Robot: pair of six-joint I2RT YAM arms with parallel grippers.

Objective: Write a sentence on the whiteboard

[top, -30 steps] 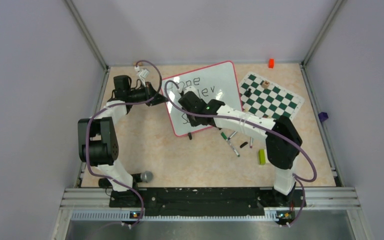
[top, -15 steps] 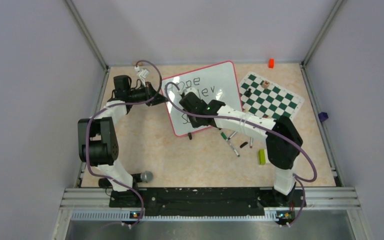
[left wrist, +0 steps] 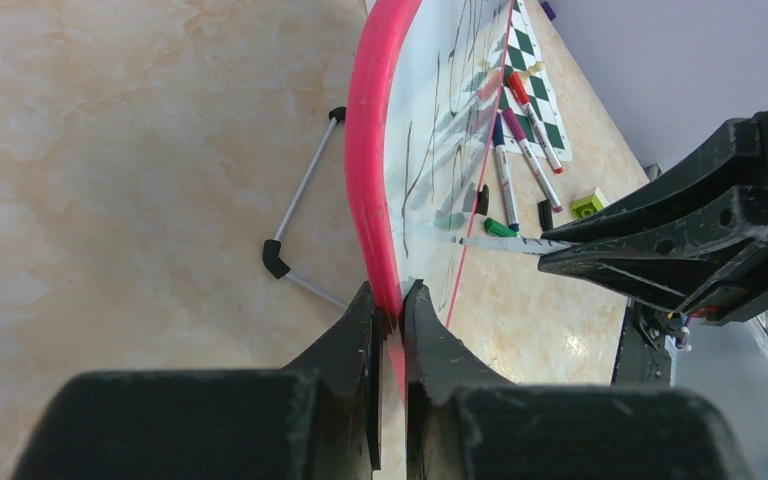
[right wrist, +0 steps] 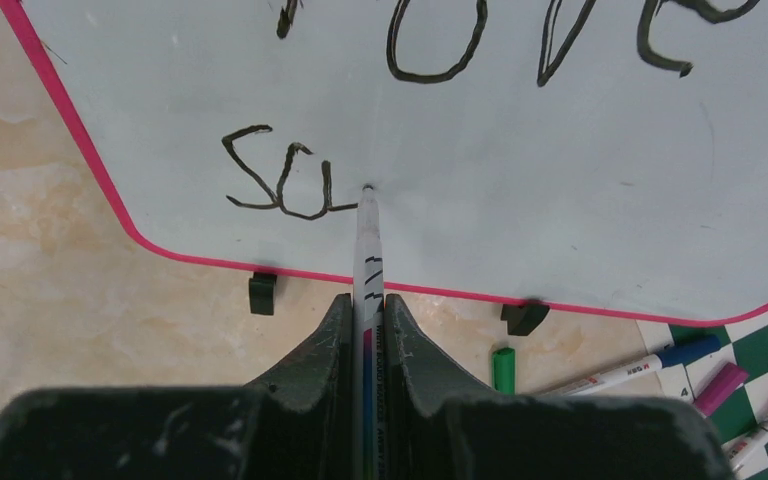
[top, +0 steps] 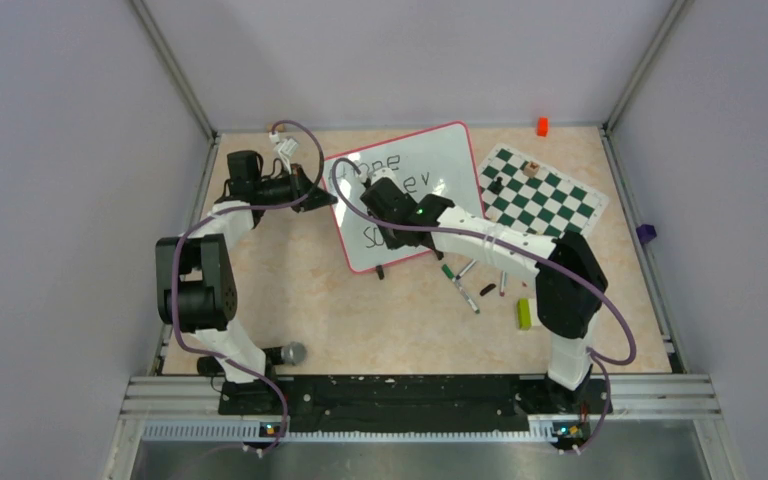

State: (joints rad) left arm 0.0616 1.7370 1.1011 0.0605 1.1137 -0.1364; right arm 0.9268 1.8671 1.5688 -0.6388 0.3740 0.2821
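The whiteboard (top: pixel 452 158) with its pink rim lies tilted at the back middle of the table. Two lines of the sentence (top: pixel 400 175) are written on it, and a third line begins "Su" (right wrist: pixel 280 186). My left gripper (top: pixel 317 196) is shut on the board's left rim (left wrist: pixel 368 170), one finger on each face (left wrist: pixel 388 300). My right gripper (right wrist: pixel 367 305) is shut on a white marker (right wrist: pixel 368 250). The marker's tip touches the board just right of the "u". In the top view the right gripper (top: pixel 380 228) hides part of the lettering.
Two black clips (right wrist: pixel 262 292) sit on the board's near edge. Several loose markers (top: pixel 468 284), a green cap (right wrist: pixel 502 368) and a green block (top: pixel 524 313) lie right of the board. The chess mat (top: pixel 545 200) is at the back right, with an orange block (top: pixel 542 126) behind it.
My right gripper has shifted slightly to the right along the third line with the marker, and a "u" now shows after the "S". The left arm has not moved.
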